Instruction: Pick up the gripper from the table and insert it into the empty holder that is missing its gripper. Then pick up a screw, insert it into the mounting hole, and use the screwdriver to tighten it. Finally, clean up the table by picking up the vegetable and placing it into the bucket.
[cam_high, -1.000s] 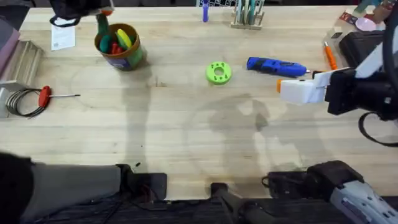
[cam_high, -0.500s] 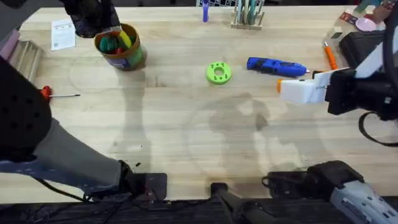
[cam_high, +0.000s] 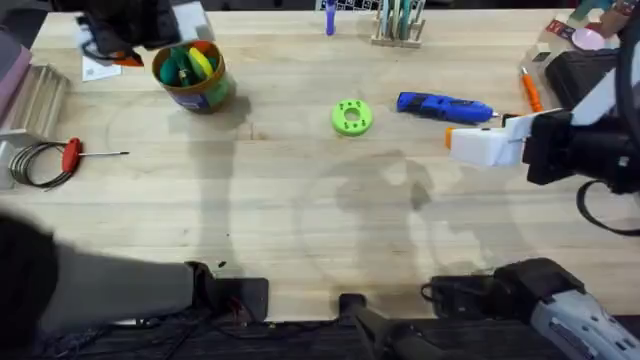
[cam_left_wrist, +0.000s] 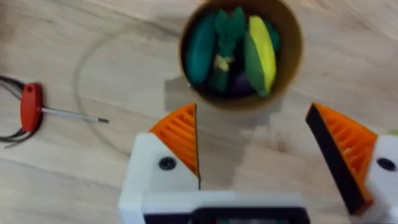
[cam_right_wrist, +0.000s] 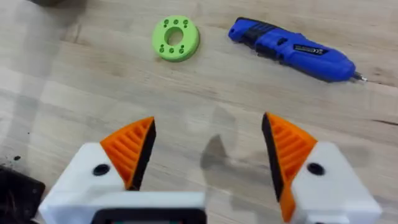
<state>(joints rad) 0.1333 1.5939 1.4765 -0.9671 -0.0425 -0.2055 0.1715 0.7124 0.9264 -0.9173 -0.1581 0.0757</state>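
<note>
Near edge of the worktop (cam_high: 300, 240) has black clamp hardware and cables around both arm bases. Right end effector (cam_right_wrist: 207, 149) hovers at the right side with jaws spread wide, holding nothing; wrist view looks down on the screwdriver (cam_right_wrist: 291, 48) and the lime-green disc (cam_right_wrist: 176, 38), both lying flat and well apart from its pads. Screwdriver looks like rigid smooth plastic, fat barrel, probably the heaviest item here; my call is to grip across the mid-body, not the tapered tip end, or it may roll or pivot. Red-handled tool (cam_high: 72, 153) lies at the left edge beside a cable coil. Far left: left end effector (cam_left_wrist: 252, 146) sits just short of the bucket (cam_high: 193, 75), jaws released and empty. The vegetable (cam_left_wrist: 224, 46) is already in the bucket, dark green, wedged among the other green and yellow toy pieces. It looks light and slightly soft, so it needs little squeeze. Bucket is a thin tin and would tip easily if nudged at the rim.
</note>
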